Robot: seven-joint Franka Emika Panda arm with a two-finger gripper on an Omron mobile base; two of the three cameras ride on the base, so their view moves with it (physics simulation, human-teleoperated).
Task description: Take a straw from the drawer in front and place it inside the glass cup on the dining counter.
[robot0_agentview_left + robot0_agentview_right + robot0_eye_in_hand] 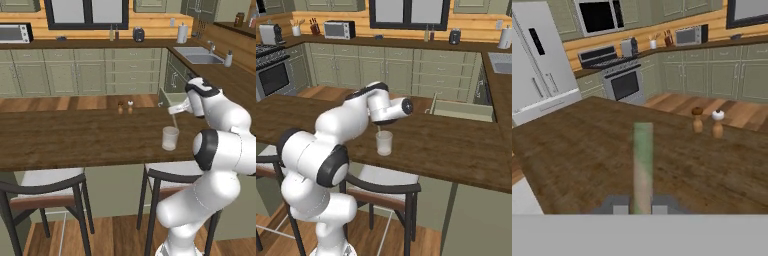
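Observation:
My gripper (176, 110) is shut on the straw (174, 121), a thin pale stick that hangs down from the fingers. Directly under it the glass cup (170, 138) stands upright on the dining counter (75, 140), and the straw's lower end reaches about the cup's rim. In the right base view the cup (384, 143) sits just below my hand on the counter (456, 145). In the hand view the straw (643, 160) runs up from between the fingertips of the gripper (641, 206), over the counter (572, 160). Beyond the counter the drawer (463, 111) stands pulled open.
A pepper shaker (697, 120) and a salt shaker (717, 123) stand further along the counter. Two stools (45, 190) (387, 184) are tucked under its near edge. A sink (200, 55) sits in the worktop behind the drawer (172, 97).

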